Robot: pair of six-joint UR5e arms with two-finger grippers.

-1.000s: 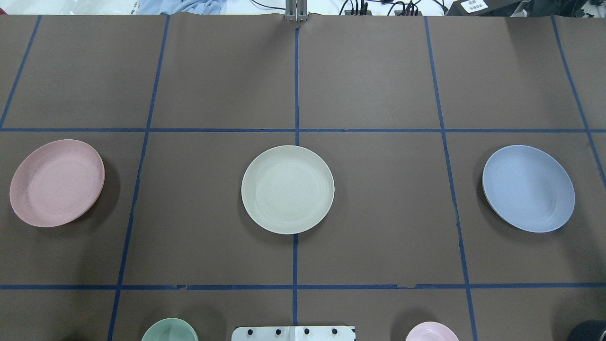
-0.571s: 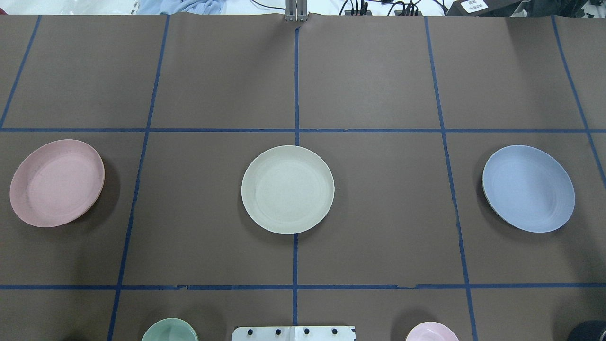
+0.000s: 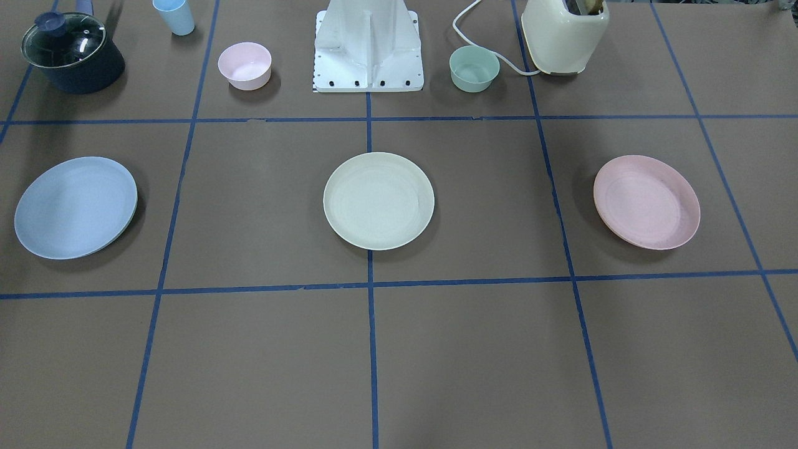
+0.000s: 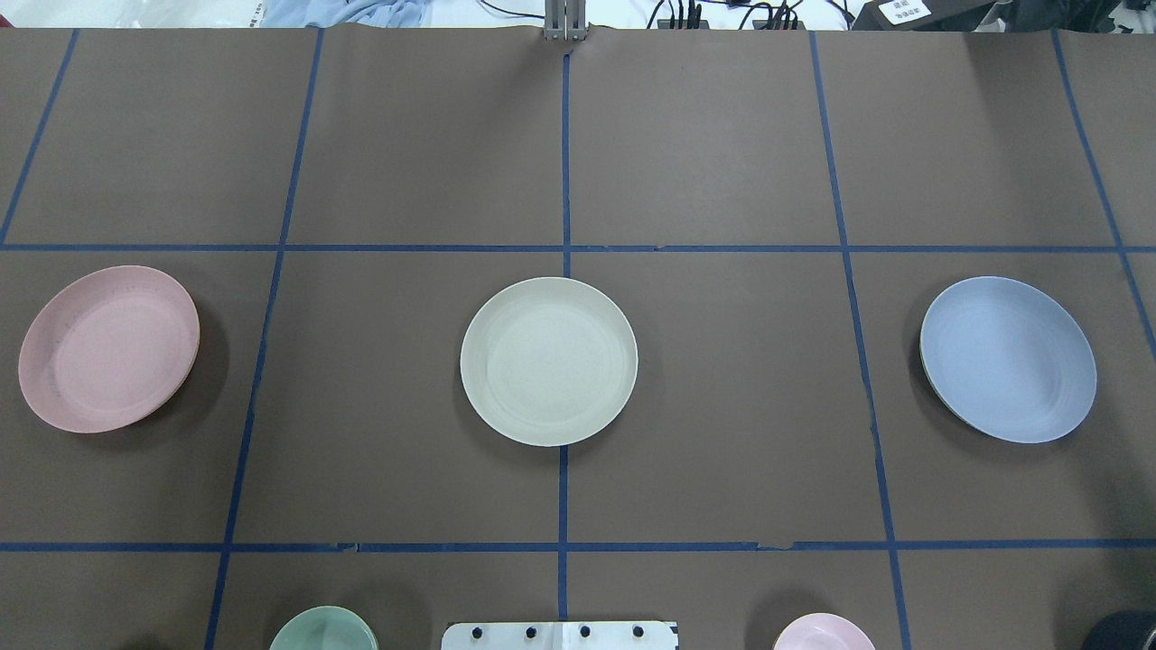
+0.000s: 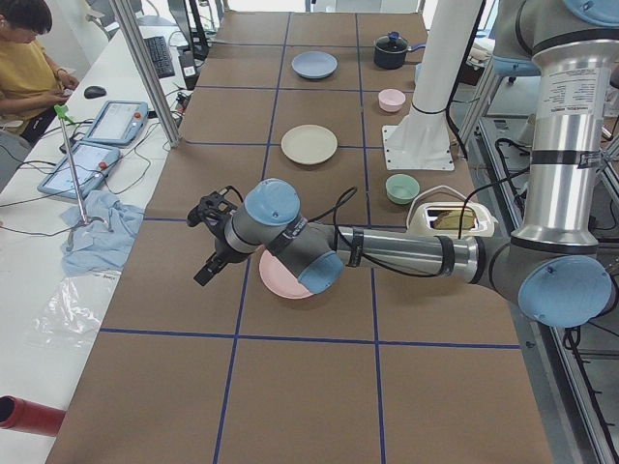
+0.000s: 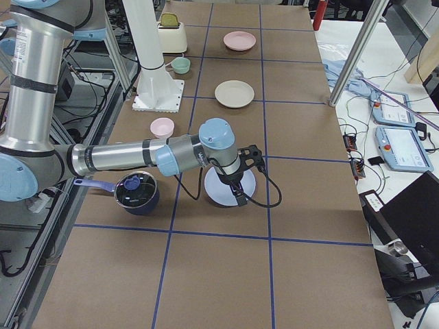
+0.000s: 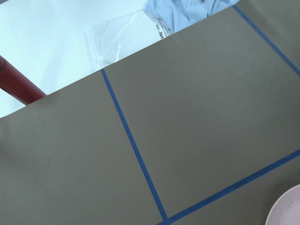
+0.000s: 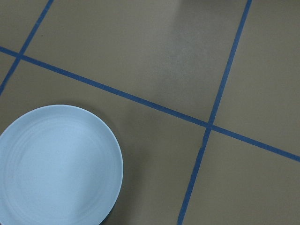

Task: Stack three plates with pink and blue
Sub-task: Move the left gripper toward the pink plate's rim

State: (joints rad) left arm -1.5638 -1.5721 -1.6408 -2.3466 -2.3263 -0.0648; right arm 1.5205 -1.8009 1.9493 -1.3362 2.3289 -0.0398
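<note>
Three plates lie apart in a row on the brown table. The pink plate (image 4: 108, 348) is on the left, the cream-white plate (image 4: 548, 361) in the middle and the blue plate (image 4: 1007, 358) on the right. My left gripper (image 5: 206, 274) hangs above the table just beyond the pink plate (image 5: 285, 280). My right gripper (image 6: 237, 195) hangs over the blue plate (image 6: 216, 195). Both grippers show only in the side views, and both are open. The right wrist view shows the blue plate (image 8: 58, 166) below it.
Along the robot's edge stand a lidded dark pot (image 3: 72, 53), a light blue cup (image 3: 174, 15), a small pink bowl (image 3: 244, 65), the white robot base (image 3: 368, 47), a mint-green bowl (image 3: 474, 68) and a cream toaster (image 3: 564, 34).
</note>
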